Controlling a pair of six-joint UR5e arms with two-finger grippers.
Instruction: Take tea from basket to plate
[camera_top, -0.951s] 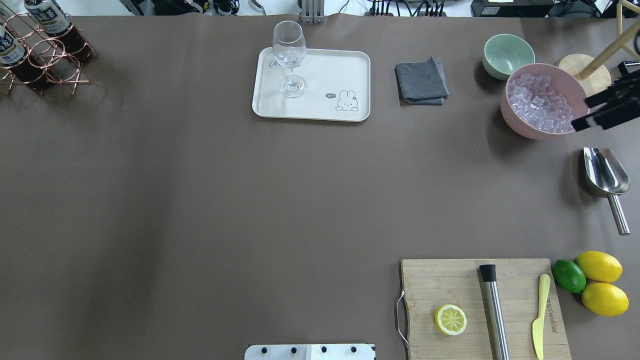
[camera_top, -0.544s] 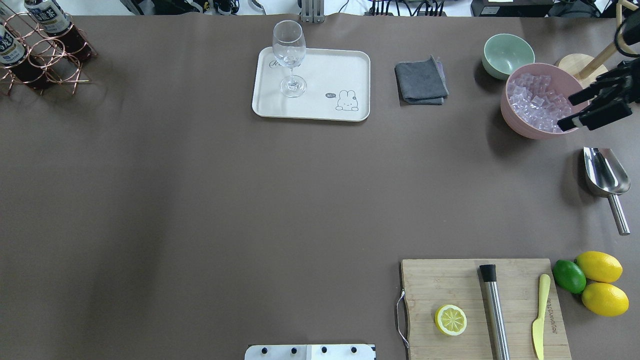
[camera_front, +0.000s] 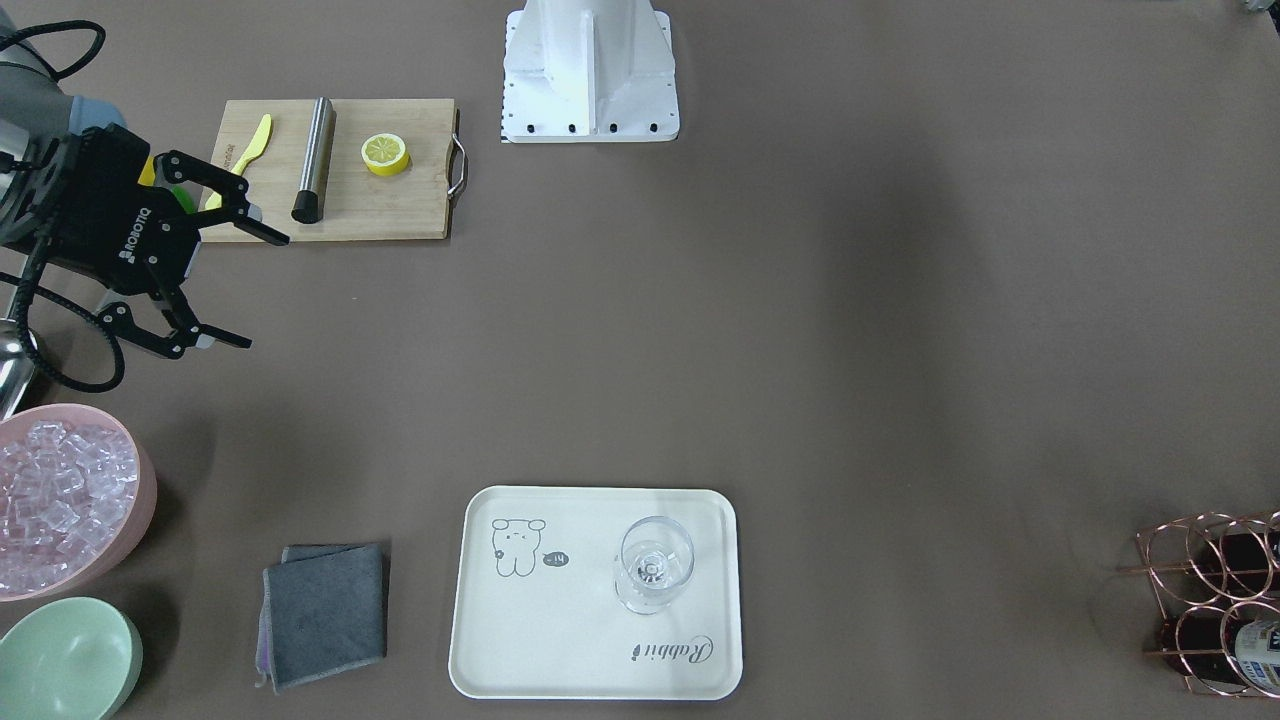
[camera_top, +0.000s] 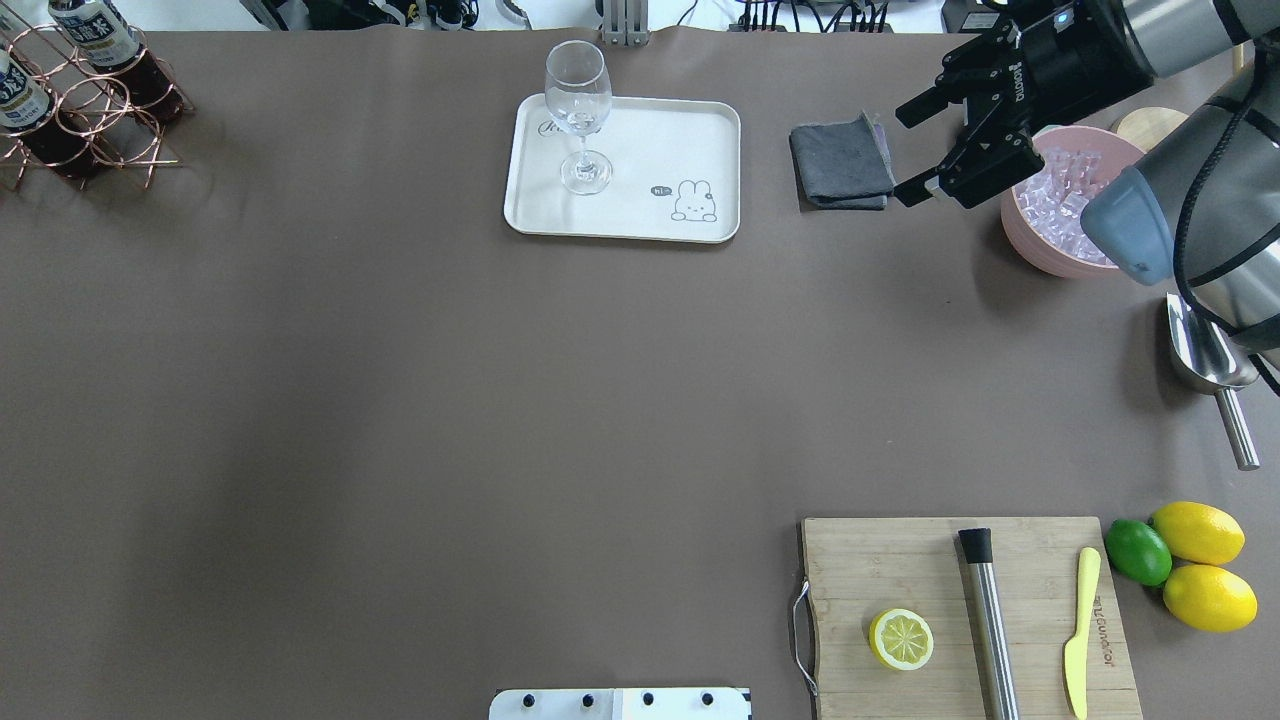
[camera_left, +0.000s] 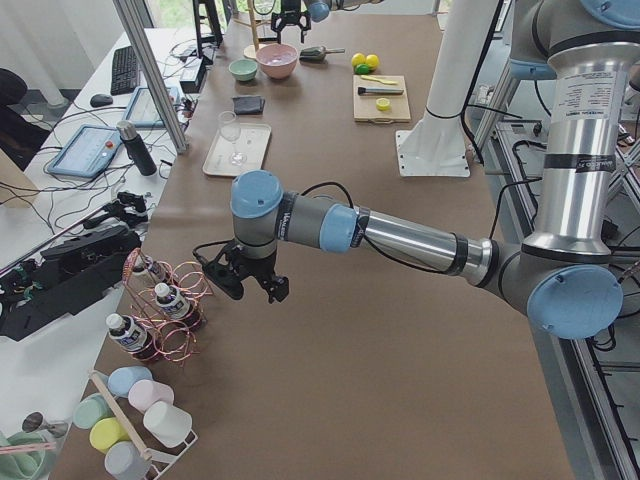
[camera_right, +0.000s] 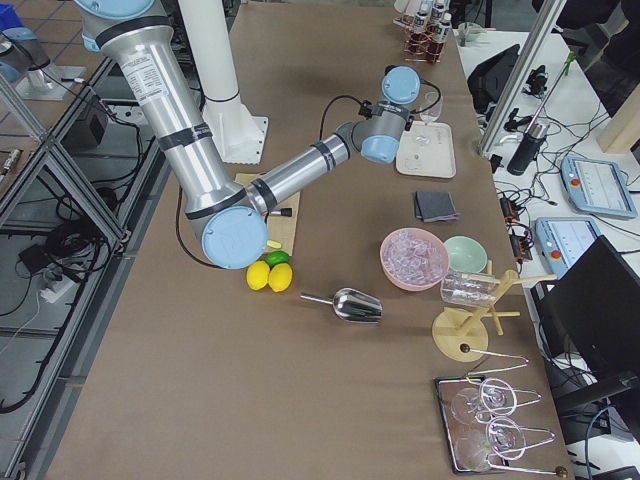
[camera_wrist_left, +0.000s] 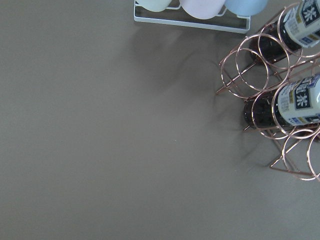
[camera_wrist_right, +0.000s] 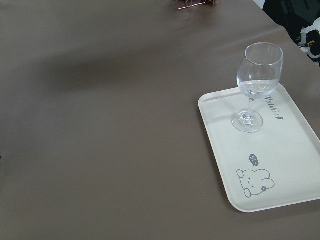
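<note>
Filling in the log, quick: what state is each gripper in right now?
Left gripper: open, holding nothing; it shows only in the exterior left view.
Right gripper: open, jaws spread wide, holding nothing.

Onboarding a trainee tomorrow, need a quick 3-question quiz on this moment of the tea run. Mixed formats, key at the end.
1. True or false: the tea already stands on the plate.
2. What stands on the plate? A) a stemmed glass B) a mint bowl C) a lemon half
3. Right gripper: are its fingers open or shut?

Key
1. False. The tea bottles are in the basket at the table's far left corner.
2. A
3. Open, with nothing between them.
</note>
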